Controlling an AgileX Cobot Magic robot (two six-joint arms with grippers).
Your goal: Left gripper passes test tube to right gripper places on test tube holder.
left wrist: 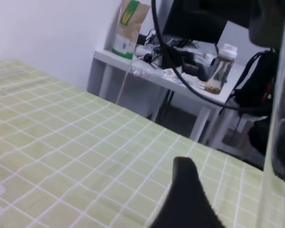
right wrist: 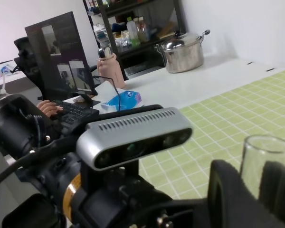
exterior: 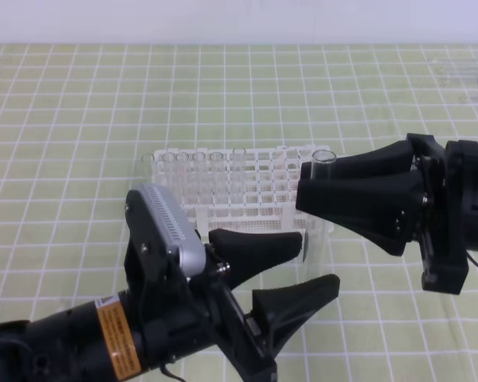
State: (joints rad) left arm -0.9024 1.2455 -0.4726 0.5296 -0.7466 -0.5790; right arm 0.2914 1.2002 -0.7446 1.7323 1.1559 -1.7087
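The test tube (exterior: 322, 161) stands upright in front of the right end of the test tube holder (exterior: 247, 187), its open rim above the fingers of my right gripper (exterior: 306, 188), which is shut on its upper part. The right wrist view shows the test tube's rim (right wrist: 265, 145) between the black fingers (right wrist: 228, 194). My left gripper (exterior: 319, 259) is open below it. Its upper finger tip is beside the tube's lower end and its lower finger is well apart. In the left wrist view the test tube (left wrist: 277, 142) runs down the right edge, beside one black finger (left wrist: 185, 194).
Several other clear tubes (exterior: 197, 171) stand in the holder's front row. The table is covered by a green checked mat (exterior: 80, 119). The left arm's silver camera module (right wrist: 133, 137) sits close in front of my right gripper.
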